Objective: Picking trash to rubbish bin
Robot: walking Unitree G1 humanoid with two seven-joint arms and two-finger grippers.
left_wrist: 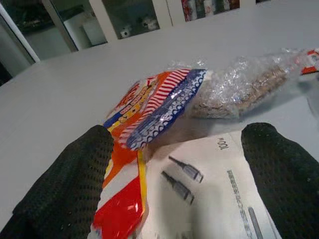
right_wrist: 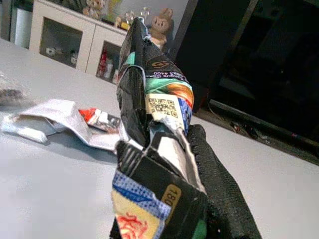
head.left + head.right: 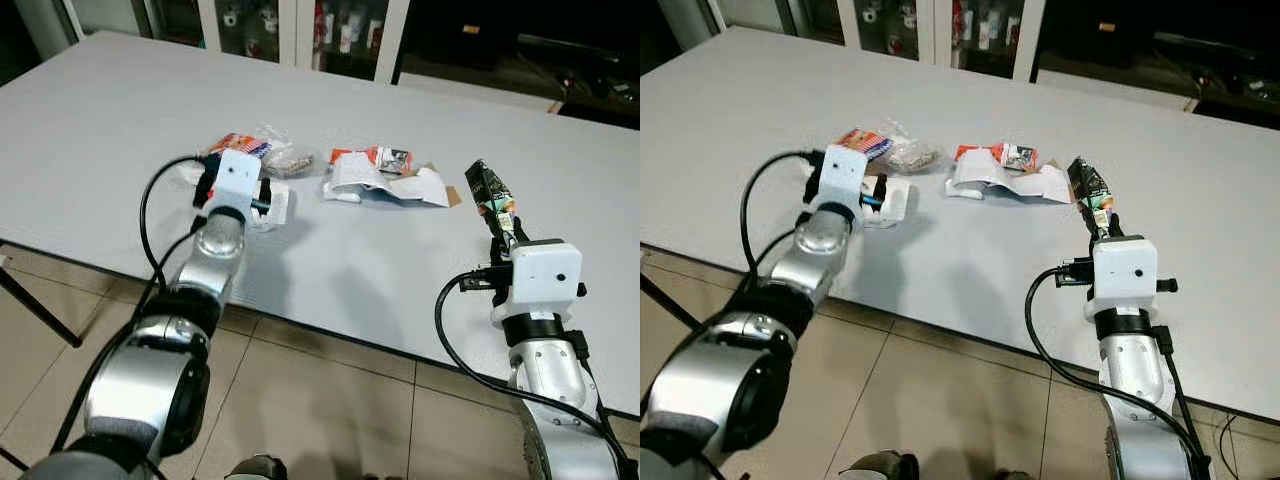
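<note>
Right wrist view: my right pincer (image 3: 503,226) grips a dark wrapper (image 2: 152,114); left wrist view: left pincer (image 1: 174,179), wide, straddles white packet (image 1: 209,194) on bench (image 3: 120,130). Nothing binned yet, approx.

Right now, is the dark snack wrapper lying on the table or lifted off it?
Lifted. The right pincer is shut on the dark snack wrapper, which stands up above the table; the right wrist view shows it pinched against a black finger.

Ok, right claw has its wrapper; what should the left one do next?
Probably ease the left claw forward and close: its fingers stand open on either side of the white cable packet and the striped snack wrapper. The right claw grips the dark wrapper.
</note>
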